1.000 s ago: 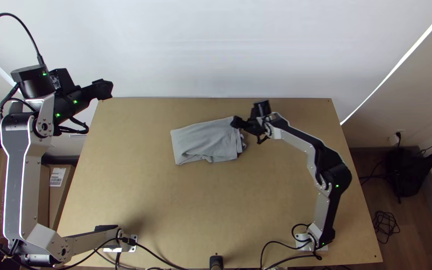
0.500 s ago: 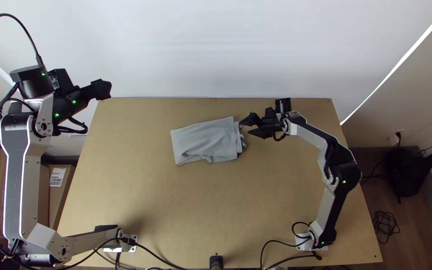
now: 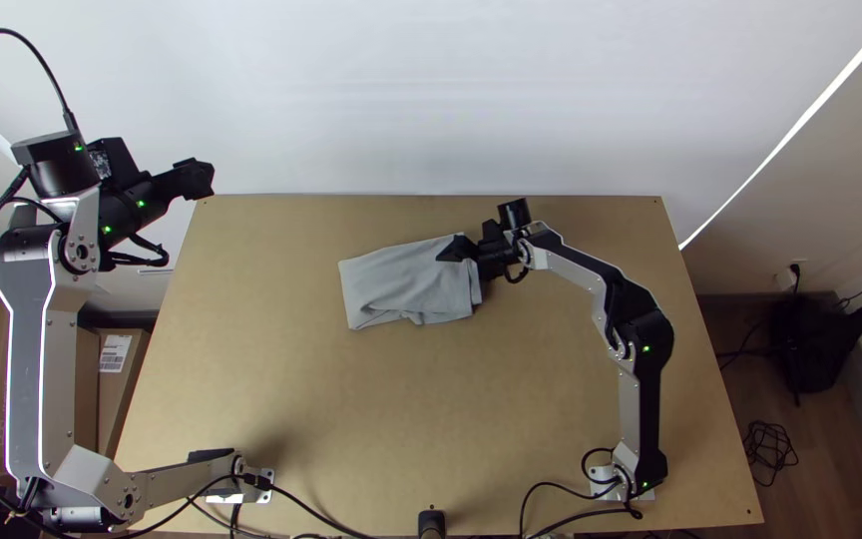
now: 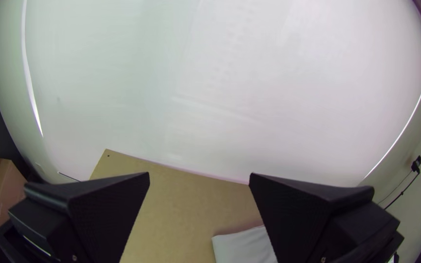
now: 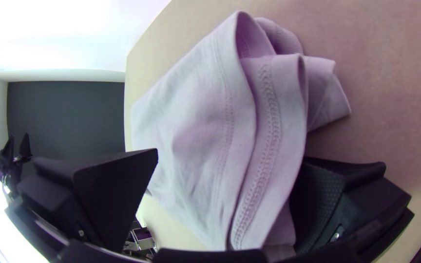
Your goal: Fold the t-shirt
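Pale wooden counter (image 3: 401, 419) bore the folded grey fabric t-shirt (image 3: 401, 284) near its far edge; right black fingers (image 5: 115, 190) stood spread about stitched cloth, presumably for gripping; left fingers (image 4: 303, 214) hung spread, clear.

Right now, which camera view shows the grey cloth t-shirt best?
The right wrist view: the grey t-shirt is close, its stitched hems clear. The top view shows its folded shape, smaller; the left wrist view, one corner.

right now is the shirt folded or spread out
Folded: the t-shirt lies as a compact bundle of stacked layers, with stitched hems overlapping at the end by the right gripper.
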